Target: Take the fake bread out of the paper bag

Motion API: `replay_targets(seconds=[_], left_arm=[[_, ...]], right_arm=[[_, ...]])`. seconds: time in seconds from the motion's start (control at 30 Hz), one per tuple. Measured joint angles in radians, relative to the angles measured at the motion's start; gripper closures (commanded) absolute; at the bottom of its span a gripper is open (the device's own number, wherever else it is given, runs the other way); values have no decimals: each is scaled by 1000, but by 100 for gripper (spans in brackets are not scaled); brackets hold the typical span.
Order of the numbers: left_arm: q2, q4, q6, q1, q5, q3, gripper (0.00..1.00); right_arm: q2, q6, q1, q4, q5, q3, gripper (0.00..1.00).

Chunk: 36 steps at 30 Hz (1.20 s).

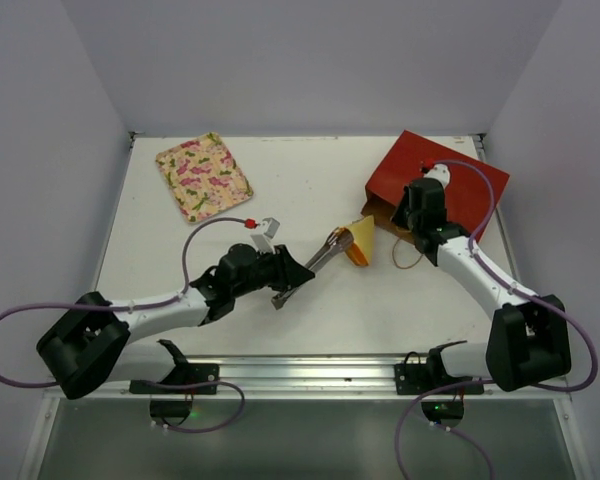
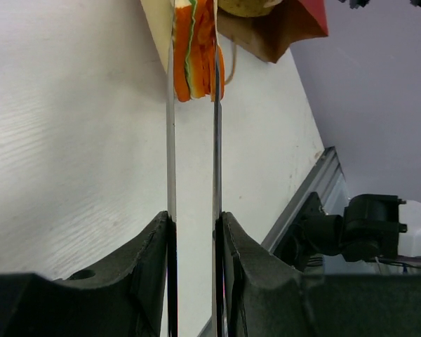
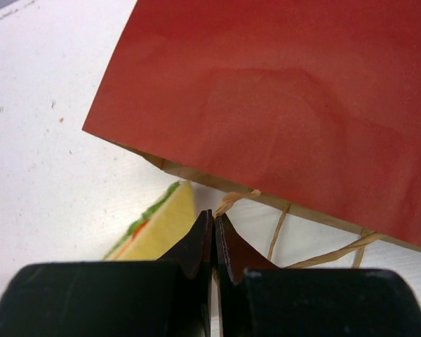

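Observation:
The dark-red paper bag (image 1: pixel 440 180) lies flat at the back right, its brown mouth facing the front, slightly left. The yellow sandwich wedge (image 1: pixel 359 240) is just outside the mouth, pinched between the tips of metal tongs (image 1: pixel 325 250). My left gripper (image 1: pixel 285 278) is shut on the tongs; the left wrist view shows its jaws (image 2: pixel 194 219) pressing the two blades (image 2: pixel 170 140) onto the wedge (image 2: pixel 195 49). A tan piece (image 2: pixel 249 5) shows in the bag mouth (image 2: pixel 277 35). My right gripper (image 1: pixel 412 228) is shut on a cord handle (image 3: pixel 233 201) in front of the bag (image 3: pixel 288 91), next to the wedge (image 3: pixel 158 228).
A pink-and-green floral tray (image 1: pixel 203 175) lies at the back left. Loose cord handles (image 3: pixel 316 256) trail on the table in front of the bag. The metal rail (image 1: pixel 310 372) runs along the table's near edge; walls close in on three sides.

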Motion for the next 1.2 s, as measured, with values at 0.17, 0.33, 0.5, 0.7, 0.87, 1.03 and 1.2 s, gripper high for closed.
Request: replay_targets(seconds=[0.17,0.33,0.5,0.7,0.87,1.03,1.2], left_arm=[[-119,-146,46,27,-74,-41,68],[-206,-322,117,71,-133,0,70],[-238,-413,179,192,-120,56,71],[-233,-525,248,380,-62,138,71],[-223,-620,312,473,-55,238,71],[-178,-657,351,550,-41,331,71],[-112,-657,371,644,-2,372,71]], right_arm=[[-2,11,-1,45,-20,-55,100],[-14,19,-1,86,-47,-107,100],[-16,25,-1,132,-68,-135,100],[-10,34,-2,192,-98,-185,100],[-5,42,-2,247,-121,-224,100],[-5,52,-2,296,-145,-259,100],[-5,53,-2,335,-150,-269,100]])
